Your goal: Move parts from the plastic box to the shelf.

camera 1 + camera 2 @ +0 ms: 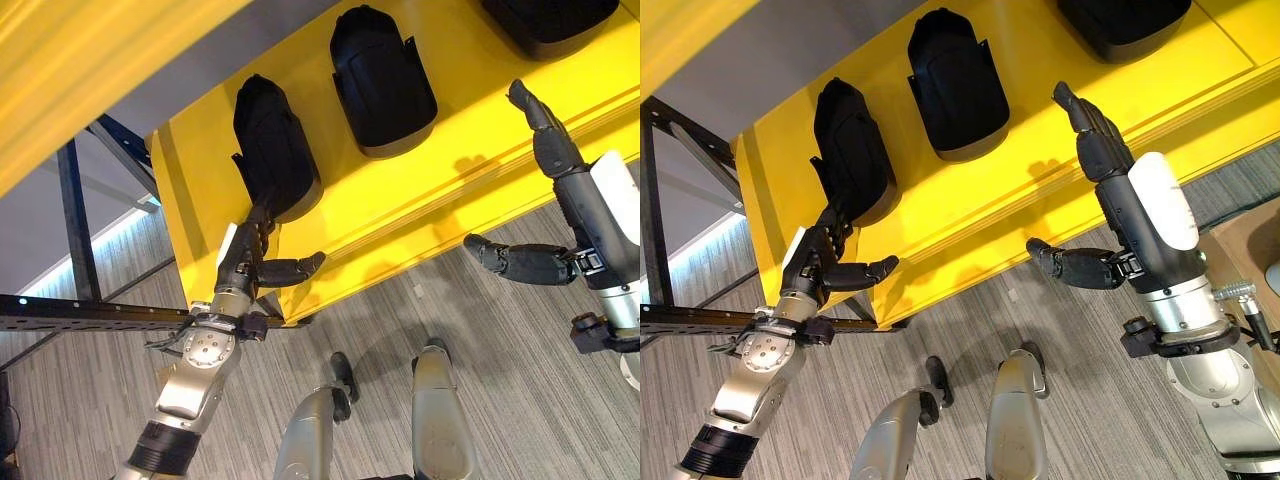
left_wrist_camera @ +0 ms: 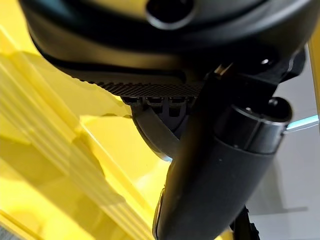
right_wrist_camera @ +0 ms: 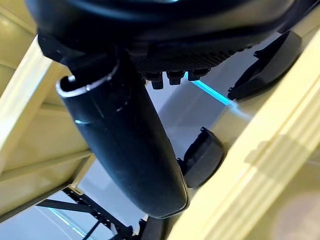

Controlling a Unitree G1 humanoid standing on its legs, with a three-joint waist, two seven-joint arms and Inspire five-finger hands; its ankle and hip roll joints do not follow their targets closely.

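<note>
Three black moulded parts lie on the yellow shelf [image 1: 440,190]: a left part [image 1: 272,140], a middle part [image 1: 380,80] and a third part [image 1: 550,20] at the far right, cut off by the view's edge. My left hand [image 1: 245,262] reaches up to the left part's near end. Its straight fingers [image 1: 262,222] touch that end and its thumb [image 1: 295,268] sticks out sideways over the shelf's front edge. My right hand [image 1: 1120,195] hovers open over the shelf's front right, holding nothing, fingers pointing toward the third part. The right wrist view shows the middle part [image 3: 202,157].
A higher yellow board [image 1: 90,60] overhangs the upper left. A dark metal frame post [image 1: 75,220] and a black rail [image 1: 80,312] stand at the shelf's left end. Grey carpet [image 1: 500,350] lies below. A brown box corner [image 1: 1250,240] shows at the right.
</note>
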